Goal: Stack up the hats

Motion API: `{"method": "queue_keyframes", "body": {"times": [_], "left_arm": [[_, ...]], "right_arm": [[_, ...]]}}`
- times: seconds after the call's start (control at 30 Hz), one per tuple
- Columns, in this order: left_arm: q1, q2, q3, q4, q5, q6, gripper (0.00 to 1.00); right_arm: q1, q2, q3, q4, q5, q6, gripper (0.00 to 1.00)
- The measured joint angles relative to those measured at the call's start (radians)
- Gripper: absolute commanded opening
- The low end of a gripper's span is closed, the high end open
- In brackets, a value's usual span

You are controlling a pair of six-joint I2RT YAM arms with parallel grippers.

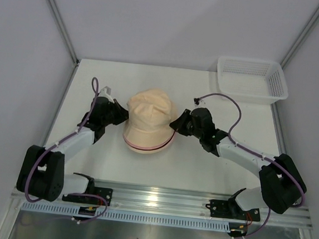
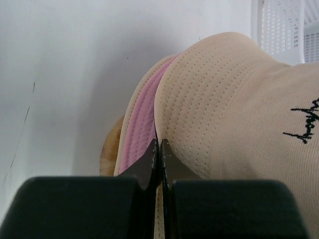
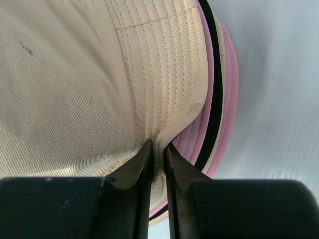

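Observation:
A stack of hats sits mid-table, and the top one is a pale peach hat (image 1: 148, 116) (image 2: 234, 99) (image 3: 65, 84). Under it I see a pink brim (image 2: 139, 119) (image 3: 199, 134) and a thin black brim (image 3: 215, 74). My left gripper (image 1: 125, 115) (image 2: 159, 144) is at the stack's left side, shut on the top hat's brim edge. On the stack's right side, my right gripper (image 1: 174, 123) (image 3: 158, 147) has a puckered fold of the same brim pinched between jaws that stand slightly apart.
A bit of the wooden stand (image 2: 109, 149) peeks out below the brims. A white lattice basket (image 1: 252, 80) (image 2: 284, 25) stands at the back right corner. White walls close in the table on three sides.

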Motion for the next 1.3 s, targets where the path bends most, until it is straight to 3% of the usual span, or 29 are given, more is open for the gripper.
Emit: {"method": "queue_keyframes", "body": {"times": [0.2,0.33,0.37,0.43,0.47,0.63,0.73,0.77,0.87,0.93,1.13,1.3], "left_arm": [[-0.005,0.075,0.077,0.004,-0.019,0.02,0.01],[-0.005,0.074,0.099,-0.031,-0.022,0.044,0.1],[-0.005,0.065,0.101,-0.05,-0.026,0.05,0.25],[-0.005,0.032,0.102,-0.1,-0.042,0.069,0.6],[-0.005,-0.003,0.103,-0.158,-0.068,0.082,0.97],[0.019,-0.222,0.145,-0.405,-0.165,0.103,1.0],[0.056,-0.371,0.198,-0.508,-0.185,0.126,0.84],[0.067,-0.422,0.214,-0.533,-0.186,0.135,0.62],[0.083,-0.55,0.237,-0.583,-0.132,0.17,0.21],[0.072,-0.614,0.232,-0.6,-0.048,0.202,0.01],[-0.103,-0.622,0.152,-0.669,0.075,0.282,0.01],[-0.272,-0.529,0.143,-0.706,0.075,0.357,0.01]], "right_arm": [[-0.024,0.029,0.008,0.039,0.008,-0.032,0.19],[-0.045,0.041,0.039,0.007,0.004,-0.066,0.33],[-0.048,0.039,0.046,-0.01,0.005,-0.077,0.42],[-0.052,0.031,0.054,-0.044,0.007,-0.1,0.46],[-0.053,0.02,0.058,-0.073,0.008,-0.112,0.5],[-0.056,-0.054,0.145,-0.275,0.013,-0.175,0.62],[-0.056,-0.116,0.211,-0.361,0.038,-0.215,0.63],[-0.056,-0.141,0.228,-0.383,0.051,-0.229,0.65],[-0.063,-0.214,0.246,-0.417,0.094,-0.266,0.67],[-0.079,-0.247,0.246,-0.431,0.114,-0.286,0.68],[-0.175,-0.222,0.254,-0.448,0.091,-0.32,0.73],[-0.237,-0.148,0.299,-0.439,0.036,-0.325,0.73]]}}
